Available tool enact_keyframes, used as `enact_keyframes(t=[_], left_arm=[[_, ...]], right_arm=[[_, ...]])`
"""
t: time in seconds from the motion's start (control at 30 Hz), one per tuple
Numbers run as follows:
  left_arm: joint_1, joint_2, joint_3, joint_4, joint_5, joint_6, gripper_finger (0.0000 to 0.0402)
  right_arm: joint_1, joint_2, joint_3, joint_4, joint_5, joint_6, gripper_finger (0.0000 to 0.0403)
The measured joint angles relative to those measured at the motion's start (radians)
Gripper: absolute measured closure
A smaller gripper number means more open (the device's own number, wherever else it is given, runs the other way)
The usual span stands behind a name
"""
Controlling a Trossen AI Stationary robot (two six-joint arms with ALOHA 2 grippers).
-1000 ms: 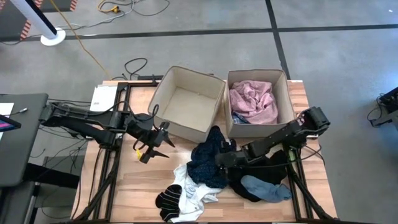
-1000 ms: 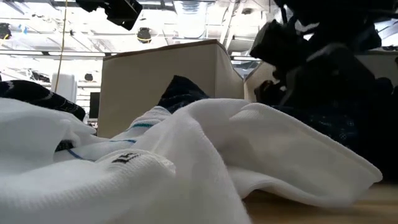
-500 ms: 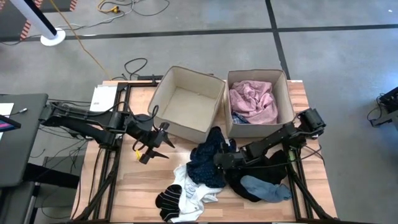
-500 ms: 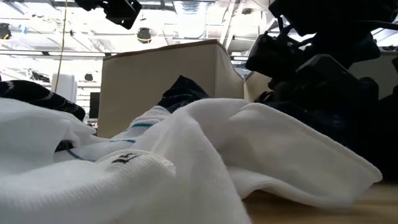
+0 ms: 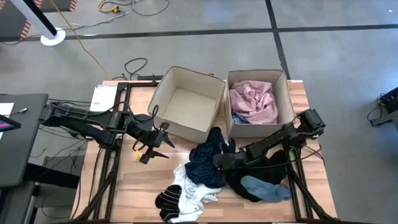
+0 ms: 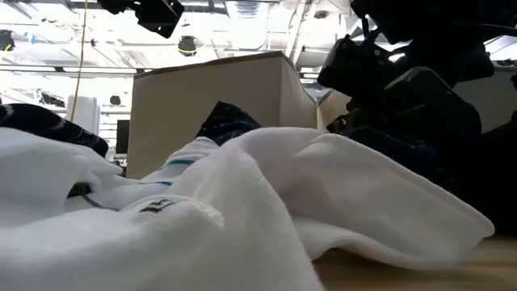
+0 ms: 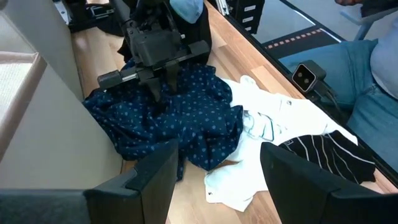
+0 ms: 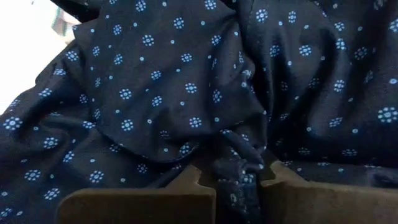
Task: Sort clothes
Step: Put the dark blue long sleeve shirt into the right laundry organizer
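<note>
Now lift slowly: your right gripper [image 5: 219, 160] has its fingers pinched together on a fold of the navy dotted garment [image 7: 168, 121], which lies on the table just in front of the two bins, beside the white piece [image 5: 193, 193]. Raise it straight up so it peels clear of the pile. Your left gripper [image 5: 149, 152] waits, fingers apart, beside the empty bin [image 5: 163, 93].

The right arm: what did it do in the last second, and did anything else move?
The right gripper closed its fingers on the dark blue dotted garment, pinching a fold. The left gripper stayed open by the empty bin; the pink top and the socks did not move.
</note>
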Motion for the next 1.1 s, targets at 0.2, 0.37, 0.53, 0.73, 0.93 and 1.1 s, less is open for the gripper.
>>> enact_keyframes(t=[0.2, 0.37, 0.53, 0.73, 0.93, 1.1], left_arm=[[0.000, 0.000, 0.000, -0.002, -0.001, 0.003, 0.0178], [0.000, 0.000, 0.000, -0.013, -0.002, 0.003, 0.0178], [0.000, 0.000, 0.000, -0.020, -0.002, 0.003, 0.0178], [0.000, 0.000, 0.000, -0.019, -0.002, 0.016, 0.0178], [0.000, 0.000, 0.000, -0.002, -0.002, 0.025, 0.0178], [0.000, 0.000, 0.000, 0.008, -0.002, 0.024, 0.0178]], right_arm=[[0.016, -0.065, 0.057, -0.043, 0.004, -0.073, 0.0370], [0.033, -0.147, 0.092, -0.096, 0.018, -0.139, 0.0370], [0.053, -0.236, 0.098, -0.090, 0.041, -0.196, 0.0370], [0.083, -0.338, 0.098, -0.097, 0.094, -0.262, 0.0370], [0.108, -0.427, 0.098, -0.095, 0.128, -0.348, 0.0370], [0.108, -0.491, 0.098, -0.081, 0.129, -0.418, 0.0370]])
